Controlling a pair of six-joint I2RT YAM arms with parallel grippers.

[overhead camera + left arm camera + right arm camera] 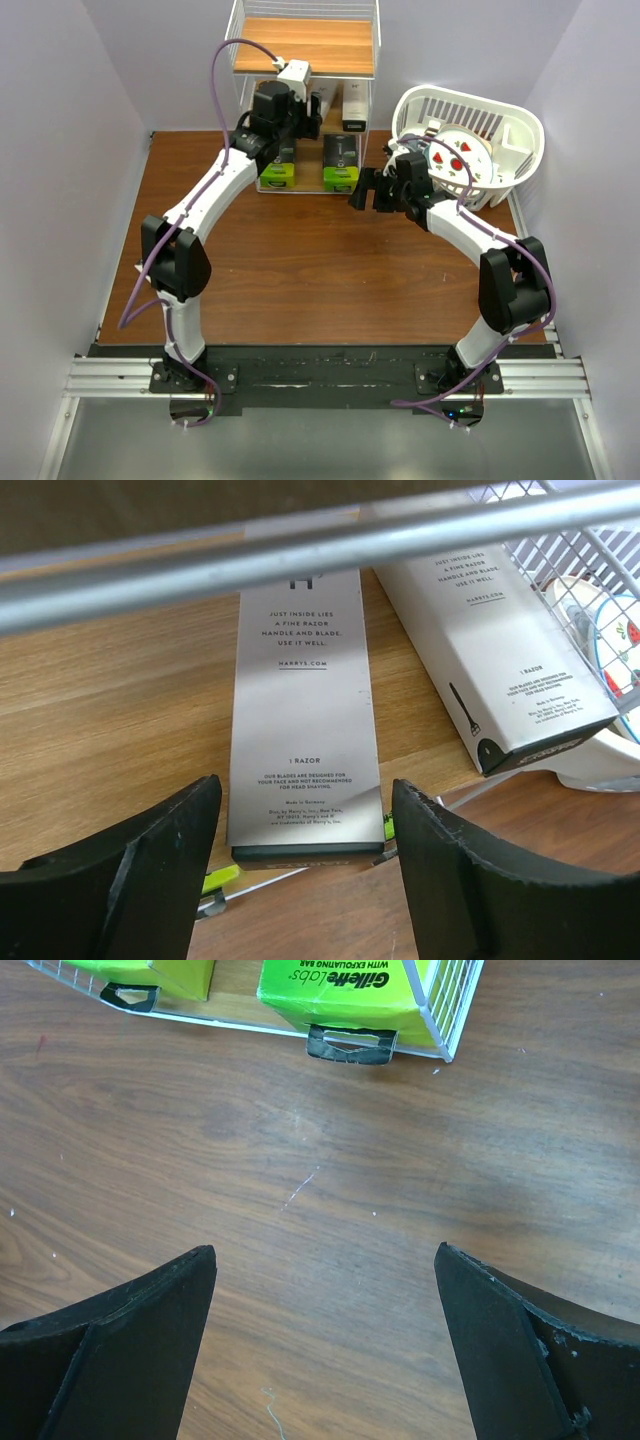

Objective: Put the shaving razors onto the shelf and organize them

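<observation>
The shelf (305, 45) stands at the back of the table, and my left arm reaches into its middle tier. In the left wrist view a slim grey razor carton (305, 700) lies flat on the wooden tier (120, 710). My left gripper (305, 785) is open, its fingers standing either side of the carton's near end without touching it. A second carton (490, 640) lies to its right. Two black packs with lime-green ends (278, 172) (340, 165) sit on the bottom tier. My right gripper (360, 190) hangs open and empty over the table, just in front of the green packs (330, 995).
A white slatted basket (500, 130) lies tipped at the back right with a red-patterned plate (455, 160) in it. A shelf wire (300, 550) crosses just above my left gripper. Side walls close in the table on the left and right.
</observation>
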